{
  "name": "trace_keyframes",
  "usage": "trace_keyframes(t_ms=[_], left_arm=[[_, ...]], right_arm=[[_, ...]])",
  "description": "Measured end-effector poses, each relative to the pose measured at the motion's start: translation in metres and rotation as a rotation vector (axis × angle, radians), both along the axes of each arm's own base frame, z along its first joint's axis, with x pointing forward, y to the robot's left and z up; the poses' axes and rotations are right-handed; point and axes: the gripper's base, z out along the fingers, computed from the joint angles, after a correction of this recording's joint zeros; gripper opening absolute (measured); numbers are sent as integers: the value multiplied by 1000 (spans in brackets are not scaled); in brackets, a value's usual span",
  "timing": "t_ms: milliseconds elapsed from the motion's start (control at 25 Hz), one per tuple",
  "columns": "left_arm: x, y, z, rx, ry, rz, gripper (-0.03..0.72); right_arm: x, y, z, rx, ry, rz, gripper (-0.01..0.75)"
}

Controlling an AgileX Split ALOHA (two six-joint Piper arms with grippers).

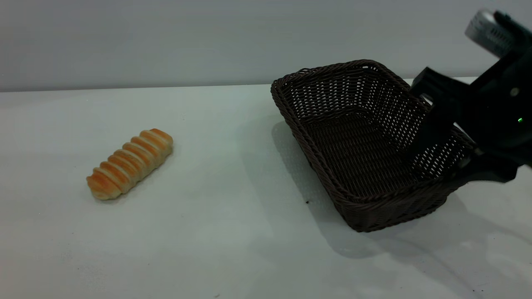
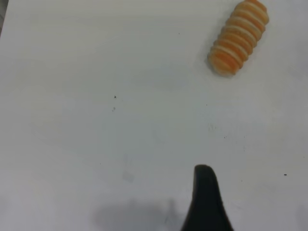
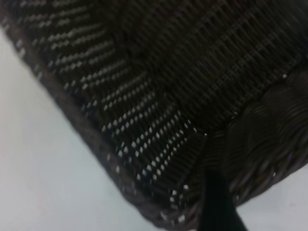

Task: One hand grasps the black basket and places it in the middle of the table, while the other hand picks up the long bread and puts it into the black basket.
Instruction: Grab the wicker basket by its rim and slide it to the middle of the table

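Two task objects lie well apart on the table (image 1: 232,232): the long bread (image 1: 129,163) rests at the left, untouched; the black basket (image 1: 357,199), at the right, sits tilted with the right gripper (image 1: 451,137) part open at its right wall. Basket placement is in hand; next comes carrying it to mid-table. Whether the left gripper (image 2: 206,199), hovering near the bread, is open cannot be told.
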Motion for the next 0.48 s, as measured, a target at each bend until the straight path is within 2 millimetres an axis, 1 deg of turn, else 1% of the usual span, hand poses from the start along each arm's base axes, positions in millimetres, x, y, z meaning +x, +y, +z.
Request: trace_keyframes(t_ms=[200, 320, 480], left_arm=[[0, 0, 0, 0, 0, 0, 563], [0, 0, 0, 0, 0, 0, 563], [0, 0, 0, 0, 0, 0, 563]], right_arm=[[5, -2, -24, 50, 84, -199, 483], [6, -3, -37, 54, 124, -273, 483], [10, -8, -51, 10, 126, -332, 483]])
